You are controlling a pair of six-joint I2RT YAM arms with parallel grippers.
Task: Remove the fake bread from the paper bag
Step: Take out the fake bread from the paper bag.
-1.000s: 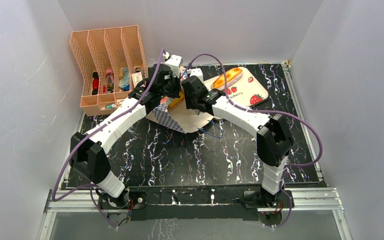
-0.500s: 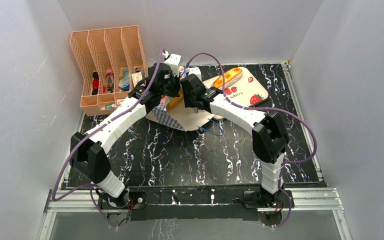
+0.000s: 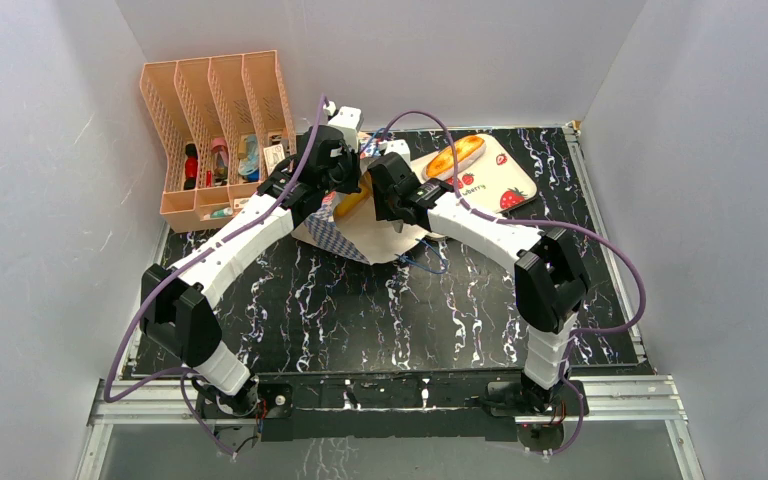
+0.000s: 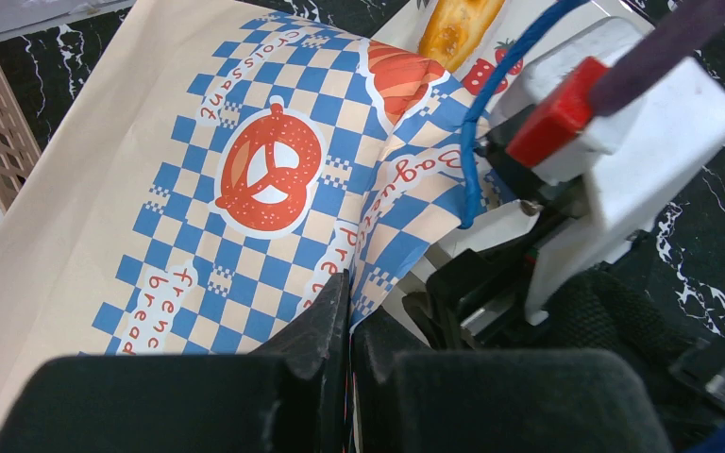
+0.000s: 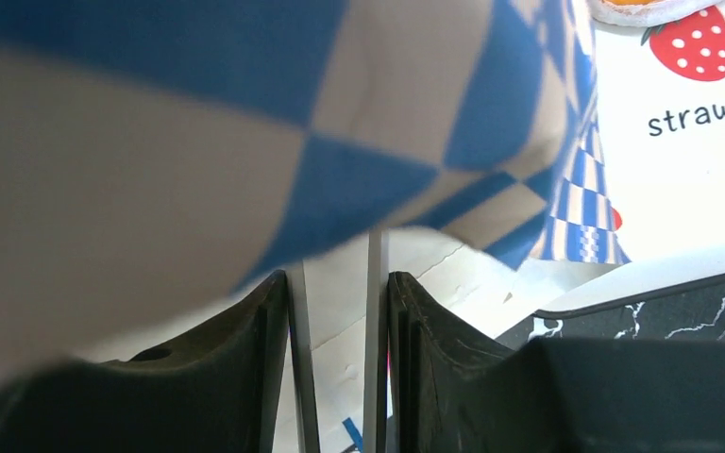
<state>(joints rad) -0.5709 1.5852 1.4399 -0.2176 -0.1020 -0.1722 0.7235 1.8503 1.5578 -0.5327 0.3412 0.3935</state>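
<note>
The paper bag (image 3: 360,232) is held open over the black marbled table (image 3: 380,310), at the far middle. The left gripper (image 4: 347,293) has its dark fingers pressed together on a fold of the bag's checkered band. The right gripper (image 5: 335,283) is just to the right of it. Its fingers leave only a narrow slit, and blurred checkered paper hangs directly before them, so I cannot tell if they pinch it.

One long loaf (image 3: 457,155), glossy and orange-glazed, rests on a smooth white tray (image 3: 505,190) printed with strawberries, right of the bag and apart from both grippers.

The bag is matte, creased kraft paper with blue and white squares and a red pretzel print. Its thin blue cord (image 4: 472,132) loops beside the right gripper. A peach plastic file rack (image 3: 215,120) with lattice walls stands far left.
</note>
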